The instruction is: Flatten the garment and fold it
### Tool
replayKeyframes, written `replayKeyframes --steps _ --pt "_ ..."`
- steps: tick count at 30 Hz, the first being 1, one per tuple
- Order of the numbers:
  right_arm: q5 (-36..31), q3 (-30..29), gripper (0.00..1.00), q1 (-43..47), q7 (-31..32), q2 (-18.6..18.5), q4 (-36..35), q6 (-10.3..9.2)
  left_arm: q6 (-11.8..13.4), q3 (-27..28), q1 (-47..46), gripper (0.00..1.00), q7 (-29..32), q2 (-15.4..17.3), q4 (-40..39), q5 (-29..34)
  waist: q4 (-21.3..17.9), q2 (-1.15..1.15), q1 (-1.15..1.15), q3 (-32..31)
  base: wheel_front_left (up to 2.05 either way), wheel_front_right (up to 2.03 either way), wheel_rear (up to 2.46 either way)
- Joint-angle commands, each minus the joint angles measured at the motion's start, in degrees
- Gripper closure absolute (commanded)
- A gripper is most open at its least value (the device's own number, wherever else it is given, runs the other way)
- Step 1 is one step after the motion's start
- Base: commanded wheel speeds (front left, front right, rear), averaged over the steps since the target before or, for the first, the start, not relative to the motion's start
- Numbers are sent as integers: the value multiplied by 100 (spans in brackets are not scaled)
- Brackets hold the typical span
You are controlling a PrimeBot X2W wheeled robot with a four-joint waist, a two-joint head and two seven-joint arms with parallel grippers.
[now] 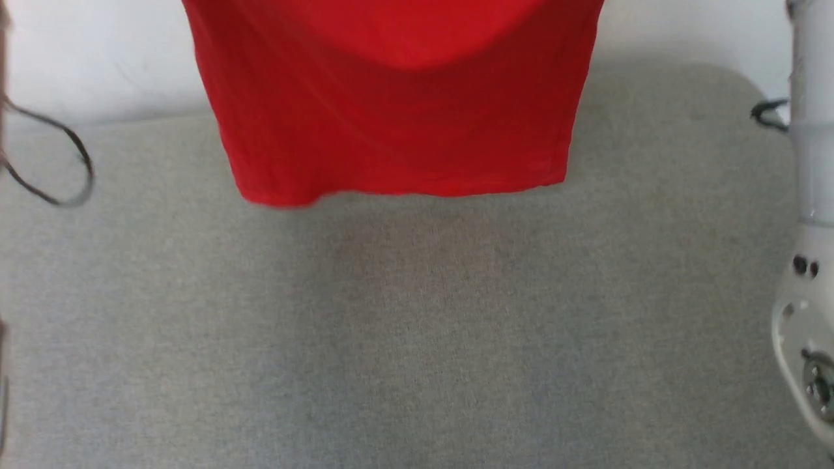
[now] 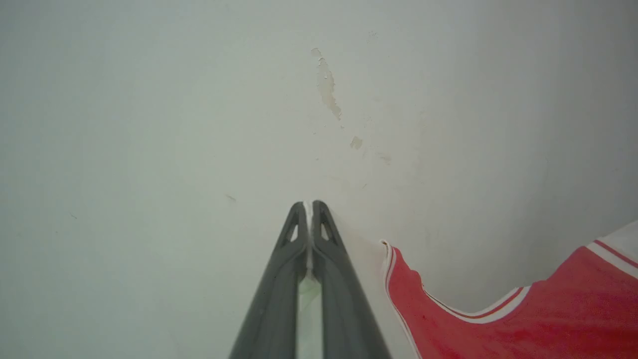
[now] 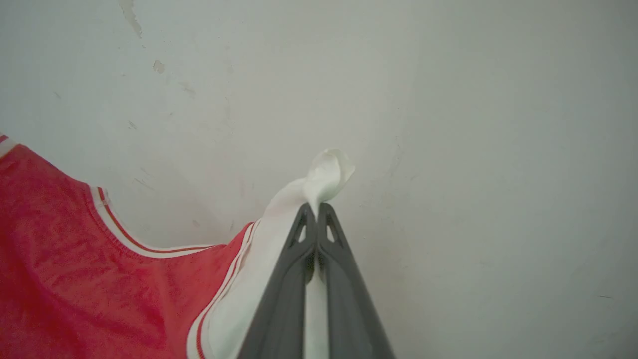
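Note:
The garment (image 1: 391, 98), a red jersey, hangs in the air above the grey table (image 1: 417, 339); its lower hem dangles free, level with the table's far part. My left gripper (image 2: 310, 205) is shut, with a thin strip of white sleeve cloth pinched between its fingers; the red body and striped neckline (image 2: 478, 314) sag to its right. My right gripper (image 3: 316, 207) is shut on the other white sleeve (image 3: 326, 174), whose tip bunches out past the fingertips. The garment (image 3: 75, 259) droops to its left.
A pale wall (image 1: 85, 52) stands behind the table. A dark cable loop (image 1: 58, 163) hangs at the left edge. A pale forearm (image 1: 811, 228) runs down the right edge. The table's rounded far right corner (image 1: 749, 85) shows.

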Motion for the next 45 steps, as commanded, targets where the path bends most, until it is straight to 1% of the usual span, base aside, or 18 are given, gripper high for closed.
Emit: replayKeyframes --steps 1,8,14,20,29,31,33,37,42,45 --pt "-78 -3 100 -196 -64 4 58 -4 -46 31 -198 100 -103 23 51 59 -44 0 -1 482 0 0 0" --pt "-461 -72 100 -949 -360 4 270 -4 -144 185 -902 100 -596 26 237 100 29 0 -1 1391 0 0 0" --pt "-786 -126 100 -1502 -546 4 378 -4 -269 293 -1365 100 -1210 -16 388 126 234 0 -1 2061 0 0 0" --pt "-1170 -264 100 -1963 -705 4 432 -4 -630 393 -1643 100 -1925 -115 542 -2 466 0 -1 2569 0 0 0" --pt "-1764 -475 100 -2310 -1101 4 400 -4 -942 652 -1726 100 -2678 -102 883 -267 676 0 -1 3112 0 0 0" --pt "-1765 -445 100 -2270 -1196 4 440 -4 -1037 676 -1631 100 -2773 -94 904 -342 692 0 -1 3174 0 0 0" --pt "-1753 -411 100 -2244 -1232 4 460 -4 -1075 688 -1581 100 -2816 -82 894 -371 700 0 -1 3201 0 0 0" --pt "-1578 -161 100 -2031 -1385 4 529 -4 -1204 741 -1248 100 -2954 -22 704 -508 701 0 -1 3216 0 0 0" --pt "-1077 140 100 -1463 -1603 4 432 -4 -1277 794 -458 100 -3019 100 180 -697 715 0 -1 3038 0 0 0" --pt "-685 293 100 -910 -1636 4 162 -4 -1285 776 169 100 -3015 245 -151 -755 684 0 -1 2842 0 0 0"
